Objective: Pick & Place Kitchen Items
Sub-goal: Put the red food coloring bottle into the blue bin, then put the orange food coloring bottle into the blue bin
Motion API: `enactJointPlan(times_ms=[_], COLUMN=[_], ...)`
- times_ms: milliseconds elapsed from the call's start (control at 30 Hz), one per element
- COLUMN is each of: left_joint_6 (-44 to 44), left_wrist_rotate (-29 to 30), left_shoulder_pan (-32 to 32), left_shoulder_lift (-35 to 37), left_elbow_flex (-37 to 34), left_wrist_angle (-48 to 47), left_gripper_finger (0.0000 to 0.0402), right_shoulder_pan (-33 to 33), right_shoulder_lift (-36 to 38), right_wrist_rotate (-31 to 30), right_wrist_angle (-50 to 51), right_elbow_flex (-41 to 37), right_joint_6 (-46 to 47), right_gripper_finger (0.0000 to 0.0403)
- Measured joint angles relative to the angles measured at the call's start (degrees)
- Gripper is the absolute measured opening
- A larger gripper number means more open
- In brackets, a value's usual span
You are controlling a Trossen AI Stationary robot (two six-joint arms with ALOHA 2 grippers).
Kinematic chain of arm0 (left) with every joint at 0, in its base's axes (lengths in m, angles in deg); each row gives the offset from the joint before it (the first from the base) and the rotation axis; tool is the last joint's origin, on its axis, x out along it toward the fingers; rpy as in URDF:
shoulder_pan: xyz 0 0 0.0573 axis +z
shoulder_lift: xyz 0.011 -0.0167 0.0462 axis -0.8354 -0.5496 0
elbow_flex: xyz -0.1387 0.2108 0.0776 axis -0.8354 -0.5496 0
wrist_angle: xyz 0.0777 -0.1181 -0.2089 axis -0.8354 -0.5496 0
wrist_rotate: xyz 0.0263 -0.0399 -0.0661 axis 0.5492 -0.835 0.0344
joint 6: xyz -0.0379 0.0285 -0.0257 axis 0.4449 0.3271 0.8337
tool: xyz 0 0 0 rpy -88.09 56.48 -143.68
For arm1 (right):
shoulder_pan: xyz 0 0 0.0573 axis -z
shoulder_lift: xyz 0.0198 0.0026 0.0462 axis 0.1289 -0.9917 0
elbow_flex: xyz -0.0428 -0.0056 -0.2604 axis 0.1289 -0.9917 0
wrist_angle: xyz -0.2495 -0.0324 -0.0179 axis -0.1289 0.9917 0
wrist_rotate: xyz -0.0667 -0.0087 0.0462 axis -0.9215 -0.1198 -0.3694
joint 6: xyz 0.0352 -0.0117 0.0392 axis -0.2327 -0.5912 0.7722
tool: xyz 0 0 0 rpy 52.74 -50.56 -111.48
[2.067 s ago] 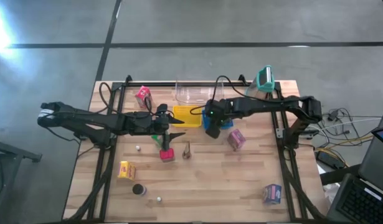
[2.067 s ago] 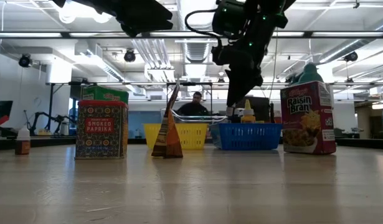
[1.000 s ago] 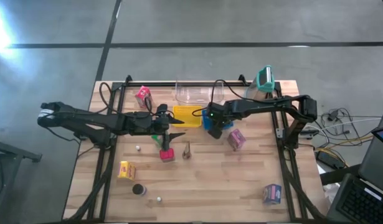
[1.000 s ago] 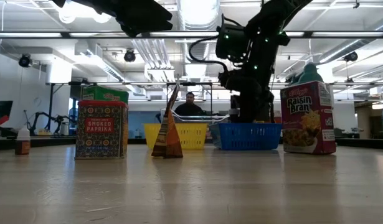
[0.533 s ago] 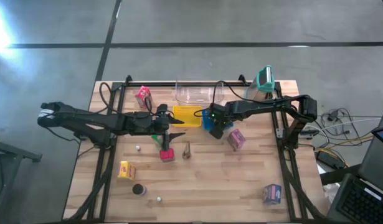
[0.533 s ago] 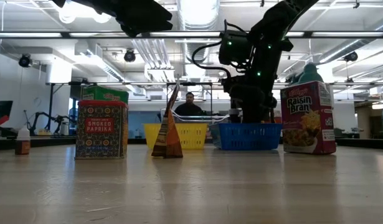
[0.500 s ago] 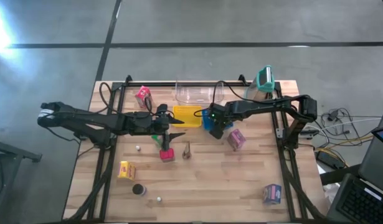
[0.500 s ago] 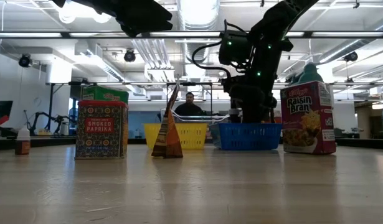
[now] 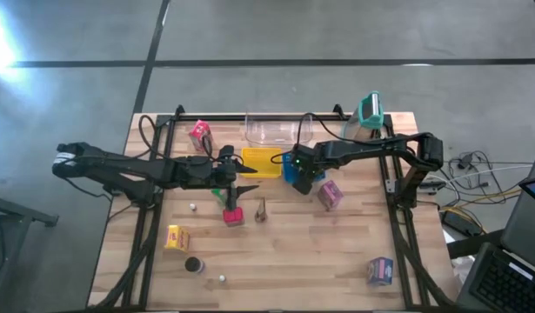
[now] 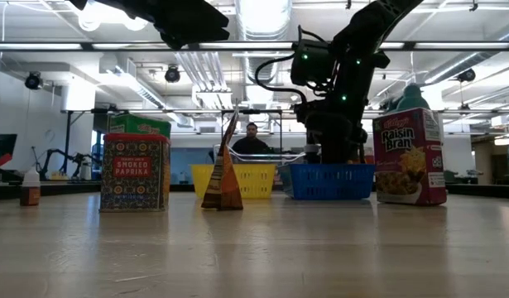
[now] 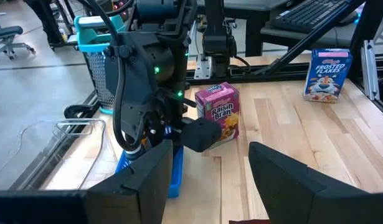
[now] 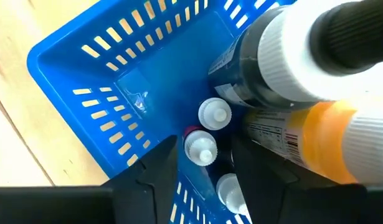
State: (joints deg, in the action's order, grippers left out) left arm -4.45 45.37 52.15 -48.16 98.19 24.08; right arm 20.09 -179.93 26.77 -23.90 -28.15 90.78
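Right gripper point(image 12: 203, 163) lower, fingers apart over three white-capped bottles point(image 12: 214, 114) in one blue basket point(image 12: 85, 87); left fingers apart.

Blue basket point(image 10: 333, 180) contents behind its wall, low view.

On table point(image 9: 337, 252), middle rear: two baskets side by side, left one point(image 9: 260, 162), right one point(image 9: 291, 170) holding several bottles point(image 12: 207, 134). Behind both, clear bin point(image 9: 269, 130). Right of right basket, Raisin Bran carton point(image 9: 330, 195). Far rear left, another carton point(image 9: 200, 135). Front left: carton point(image 9: 177, 237), disc point(image 9: 194, 264), ball point(image 9: 222, 279). Front right corner: Frosted Flakes carton point(image 9: 381, 270).
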Motion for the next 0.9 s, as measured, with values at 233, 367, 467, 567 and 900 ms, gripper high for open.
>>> enactJointPlan(times_ms=[233, 367, 467, 567, 900], left_joint_6=[0.0, 0.0, 0.0, 0.0, 0.0], left_wrist_rotate=[0.0, 0.0, 0.0, 0.0, 0.0], left_shoulder_pan=[0.0, 0.0, 0.0, 0.0, 0.0], left_shoulder_lift=[0.0, 0.0, 0.0, 0.0, 0.0], left_elbow_flex=[0.0, 0.0, 0.0, 0.0, 0.0], left_wrist_angle=[0.0, 0.0, -0.3, -0.3, -0.3], left_gripper_finger=[0.0218, 0.0218, 0.0218, 0.0218, 0.0218], right_shoulder_pan=[-0.5, -1.3, -2.0, -2.7, -7.9], right_shoulder_lift=[2.0, 3.9, 5.4, 7.2, 12.8], right_wrist_rotate=[0.2, 0.1, 0.0, -0.5, -0.6], right_wrist_angle=[-0.9, -0.8, -0.9, -1.3, -5.0], right_elbow_flex=[0.0, 0.0, 0.0, 0.0, 0.0], right_joint_6=[-1.0, -1.5, -1.9, -2.2, -3.2], right_gripper_finger=[0.0139, 0.0122, 0.011, 0.01, 0.0071])
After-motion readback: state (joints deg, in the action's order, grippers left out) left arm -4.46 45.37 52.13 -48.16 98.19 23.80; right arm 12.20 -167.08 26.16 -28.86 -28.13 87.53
